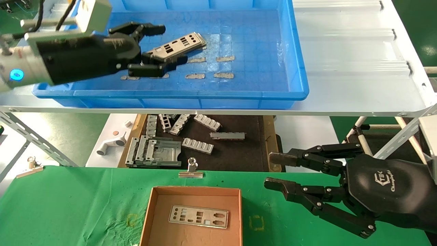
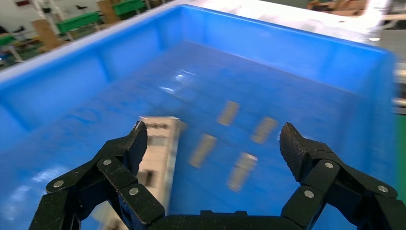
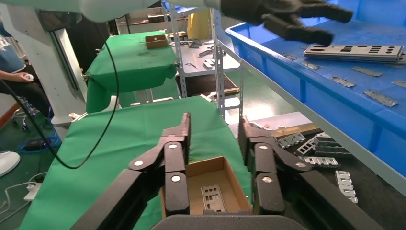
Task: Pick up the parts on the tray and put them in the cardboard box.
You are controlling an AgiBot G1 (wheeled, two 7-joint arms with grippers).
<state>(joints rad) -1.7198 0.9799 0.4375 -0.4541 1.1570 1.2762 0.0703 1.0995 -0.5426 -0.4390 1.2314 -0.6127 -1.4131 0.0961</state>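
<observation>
parts: a stack of silver plates (image 1: 181, 45) lying flat on the blue tray's (image 1: 297, 61) floor toward its left side, beside tan tape patches (image 1: 225, 58); another plate (image 1: 199, 216) flat inside the cardboard box (image 1: 150, 212) at the near edge of the green bench (image 1: 68, 205). left gripper (image 1: 162, 46) low over the tray, fingers spread wide to either side of the stack's left end, not pinching it. right gripper (image 1: 273, 171) parked above the bench's right side, fingers apart, holding nothing; white logo lettering on its housing, not clearly readable.
</observation>
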